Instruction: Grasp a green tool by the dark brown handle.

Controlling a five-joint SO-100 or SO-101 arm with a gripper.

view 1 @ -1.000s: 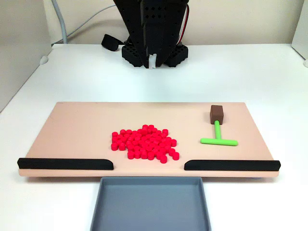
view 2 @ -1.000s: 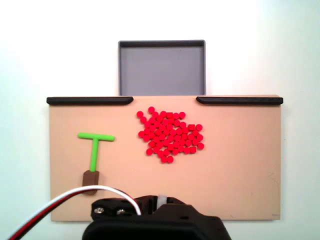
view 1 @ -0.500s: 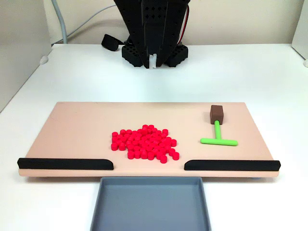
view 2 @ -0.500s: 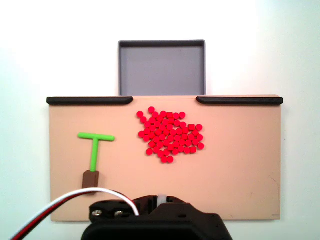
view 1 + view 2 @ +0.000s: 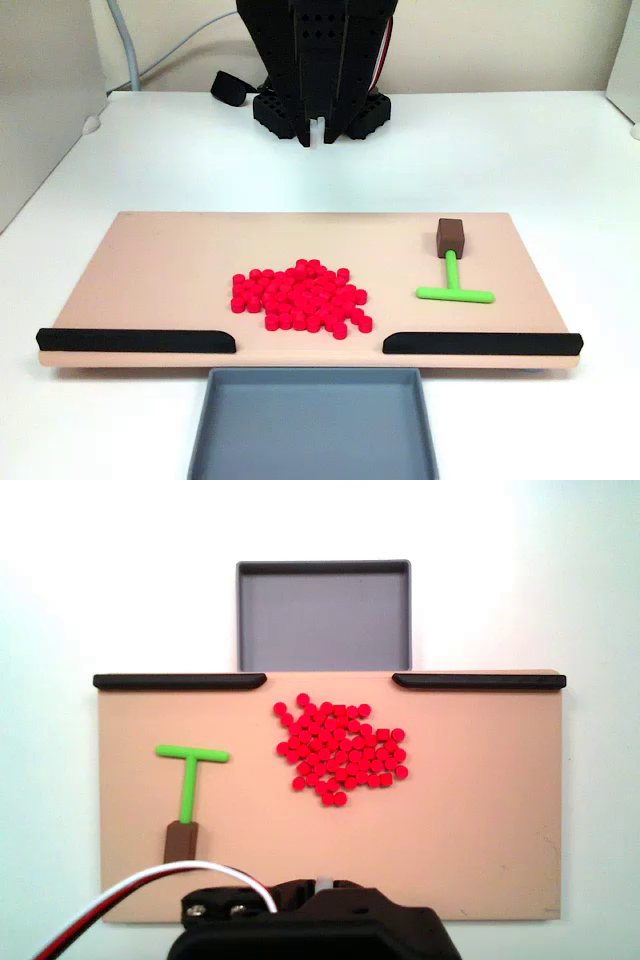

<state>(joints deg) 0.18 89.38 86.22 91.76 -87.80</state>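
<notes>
The small bright-green T-shaped plastic tool (image 5: 452, 284) lies flat on the tan board (image 5: 180, 260); it looks light and stiff, likely to skid, so grip squarely across its dark brown cube handle (image 5: 451, 236). Whether the black pincer (image 5: 317, 128) is open I cannot tell

The green tool (image 5: 454, 285) (image 5: 190, 776) lies flat: a thin bright-green stem joined to a crossbar, forming a T. The dark brown handle (image 5: 452, 236) (image 5: 181, 839), a small cube-shaped block, caps the stem end opposite the crossbar. Nothing touches either part.
</notes>
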